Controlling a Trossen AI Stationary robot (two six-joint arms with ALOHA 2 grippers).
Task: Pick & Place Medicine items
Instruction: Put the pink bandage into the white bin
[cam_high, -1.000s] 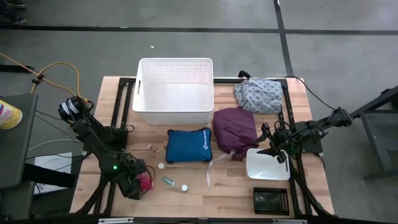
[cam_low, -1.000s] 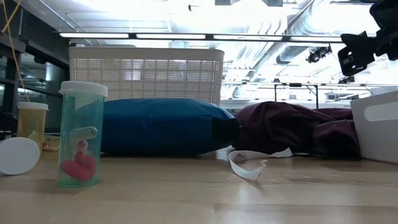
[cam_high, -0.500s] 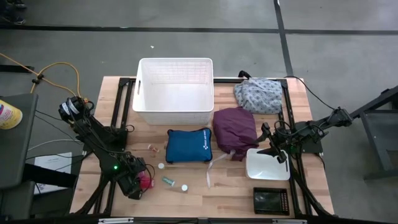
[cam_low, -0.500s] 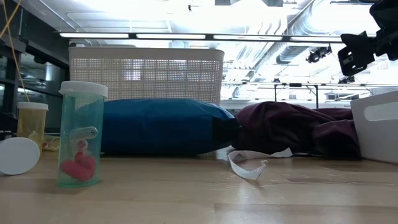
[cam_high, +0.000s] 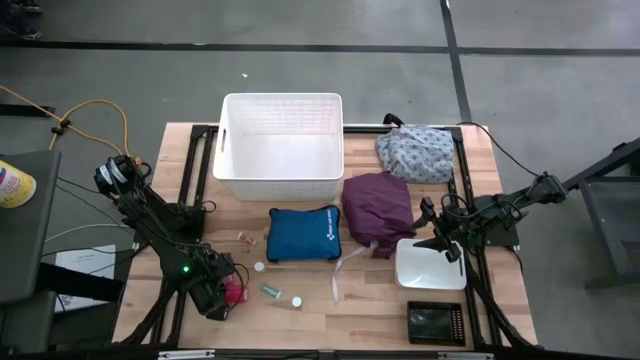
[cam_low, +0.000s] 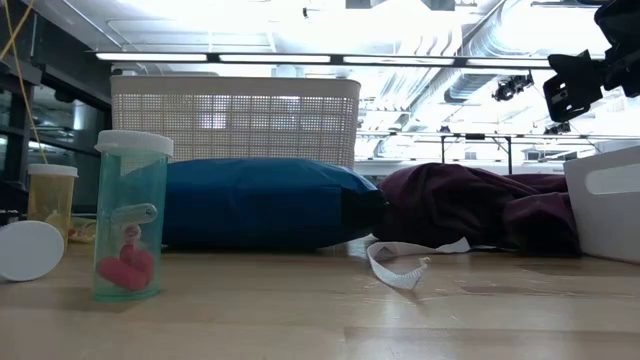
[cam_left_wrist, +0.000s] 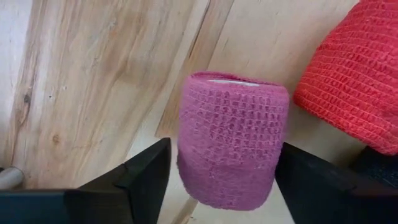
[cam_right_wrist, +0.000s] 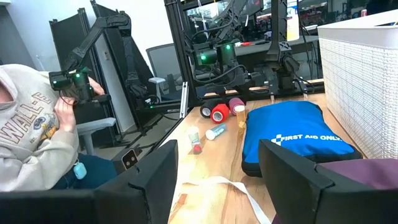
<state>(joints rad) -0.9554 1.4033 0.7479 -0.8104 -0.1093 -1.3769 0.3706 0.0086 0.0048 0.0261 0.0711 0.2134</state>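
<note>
"FIRST AID ONLY" on blue pouch (cam_right_wrist: 297, 140); "WALL-E" on person's grey sweatshirt (cam_right_wrist: 25, 124).

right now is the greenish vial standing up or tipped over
Upright: the greenish vial stands on its base on the table, white cap on top.

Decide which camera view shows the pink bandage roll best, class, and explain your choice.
The left wrist view: the pink roll fills the frame, on its side between the open left gripper's fingers, its weave plain. The high view shows only a pink speck at that gripper. The right wrist view shows it far off beside a red roll. The low view does not show it clearly.
</note>
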